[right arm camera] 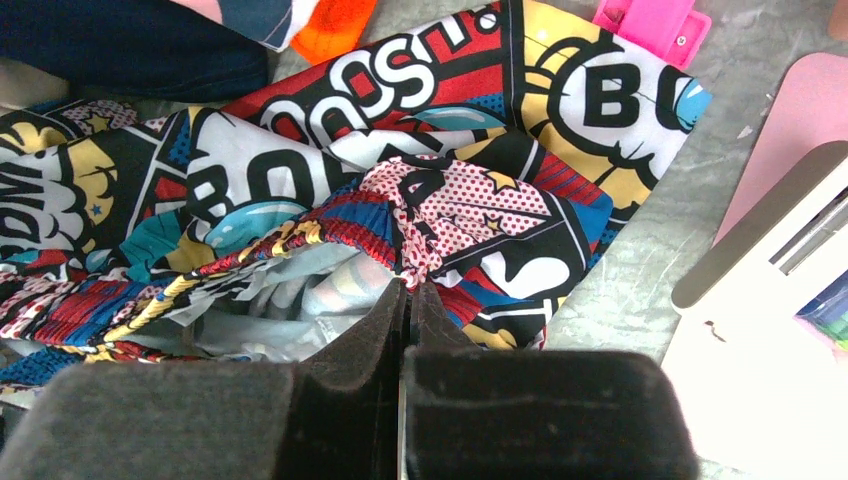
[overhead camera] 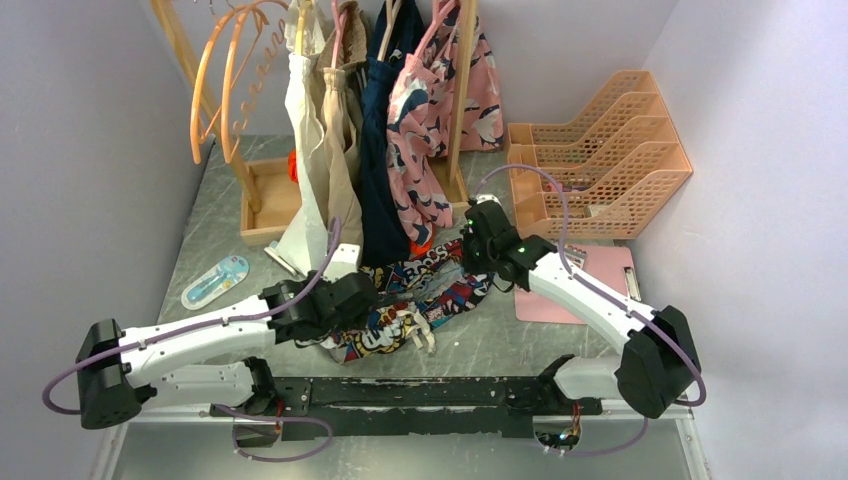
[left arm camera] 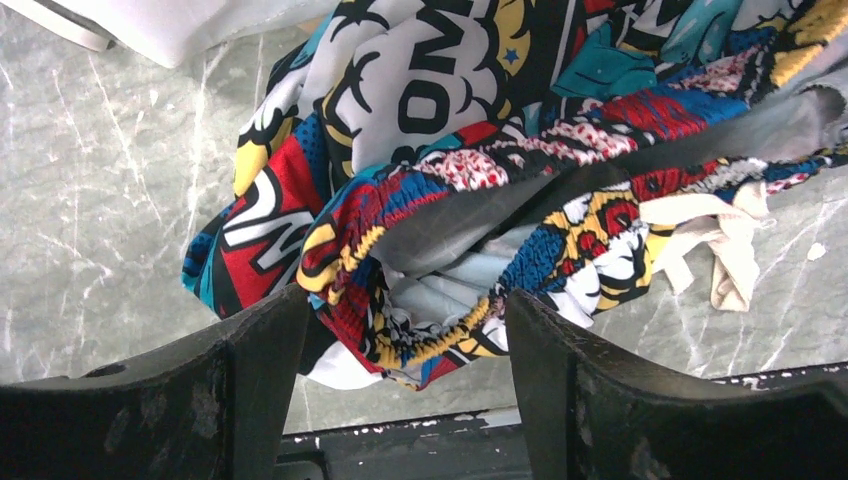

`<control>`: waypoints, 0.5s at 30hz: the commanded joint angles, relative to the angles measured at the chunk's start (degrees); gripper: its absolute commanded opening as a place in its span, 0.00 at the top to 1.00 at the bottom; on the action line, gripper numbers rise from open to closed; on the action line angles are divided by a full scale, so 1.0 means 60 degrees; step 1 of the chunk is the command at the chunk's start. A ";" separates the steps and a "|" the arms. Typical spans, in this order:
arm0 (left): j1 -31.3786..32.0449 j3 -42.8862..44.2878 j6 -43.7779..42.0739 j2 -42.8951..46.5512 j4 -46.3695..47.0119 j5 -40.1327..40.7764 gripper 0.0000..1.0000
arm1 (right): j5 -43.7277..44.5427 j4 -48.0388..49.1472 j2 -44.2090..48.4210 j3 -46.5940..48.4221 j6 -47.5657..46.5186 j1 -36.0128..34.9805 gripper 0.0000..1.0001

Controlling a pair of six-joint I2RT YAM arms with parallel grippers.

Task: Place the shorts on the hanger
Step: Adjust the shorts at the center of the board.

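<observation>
The comic-print shorts (overhead camera: 420,300) lie crumpled on the table between the two arms. My left gripper (overhead camera: 372,300) is open at their left end. In the left wrist view the elastic waistband (left arm camera: 440,345) sags between my spread fingers (left arm camera: 270,340), and the pale drawstring (left arm camera: 720,250) trails to the right. My right gripper (overhead camera: 470,258) is at their right end. In the right wrist view it (right arm camera: 410,287) is shut on a gathered fold of the shorts' waistband (right arm camera: 420,215). Orange-tan hangers (overhead camera: 225,80) hang on the wooden rack at the back left, apart from both grippers.
The rack holds white, beige, navy and pink floral garments (overhead camera: 425,110) just behind the shorts. A peach file organiser (overhead camera: 600,150) stands at the back right. A pink clipboard (overhead camera: 585,295) lies under the right arm. A blue-white item (overhead camera: 215,280) lies at the left. A pink clip (right arm camera: 650,25) lies by the shorts.
</observation>
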State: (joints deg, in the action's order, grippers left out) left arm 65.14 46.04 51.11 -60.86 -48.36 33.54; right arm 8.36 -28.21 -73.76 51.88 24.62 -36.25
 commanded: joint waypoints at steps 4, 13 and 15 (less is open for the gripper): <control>-0.0862 -0.0147 -0.1554 0.0103 0.0887 -0.0754 0.24 | -0.0009 -0.0154 0.0496 -0.0234 -0.0316 -0.0044 1.00; -0.1734 -0.0451 -0.2646 0.0110 0.1761 -0.1682 0.37 | -0.0074 -0.0188 0.0870 -0.0537 -0.0347 -0.0044 1.00; -0.1774 -0.0469 -0.2718 -0.0046 0.1843 -0.1874 0.44 | -0.0075 -0.0197 0.0940 -0.0558 -0.0325 -0.0044 1.00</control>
State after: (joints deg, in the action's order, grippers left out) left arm 55.40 44.25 38.20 -60.12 -40.58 26.33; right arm 7.94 -28.73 -69.58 49.28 23.20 -36.40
